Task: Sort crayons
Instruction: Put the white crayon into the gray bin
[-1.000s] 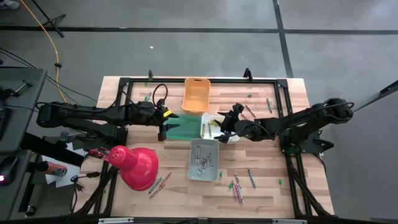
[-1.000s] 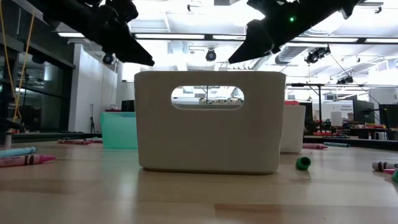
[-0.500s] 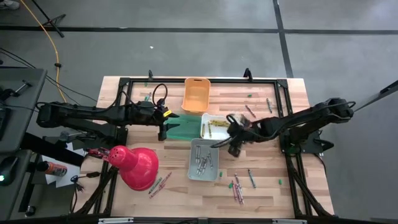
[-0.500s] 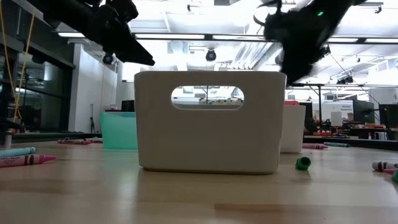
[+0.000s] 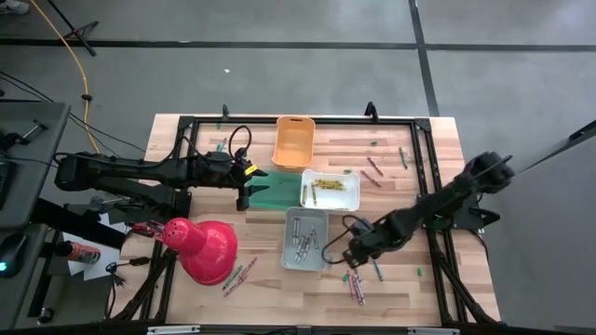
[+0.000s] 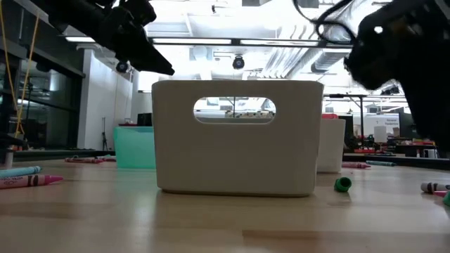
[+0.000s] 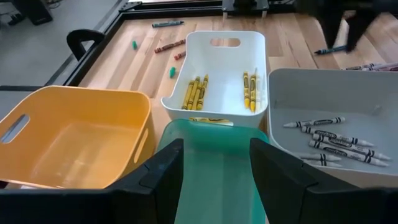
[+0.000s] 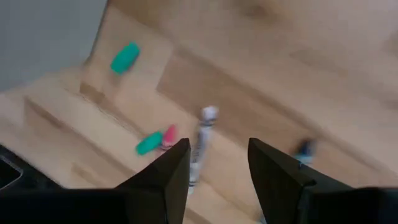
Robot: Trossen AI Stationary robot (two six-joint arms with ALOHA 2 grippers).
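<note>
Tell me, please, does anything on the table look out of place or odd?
Yes. Loose crayons and green bits litter the table.

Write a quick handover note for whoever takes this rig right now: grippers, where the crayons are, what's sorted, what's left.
Left gripper: open, empty, over the teal bin.
Right gripper: open, empty, above loose crayons at the table's front right.
Done: yellow crayons lie in the white bin; grey crayons in the grey bin.
Orange bin: no crayons seen.
Left: loose crayons at front right, by the red lamp, and at the table's far right.
</note>
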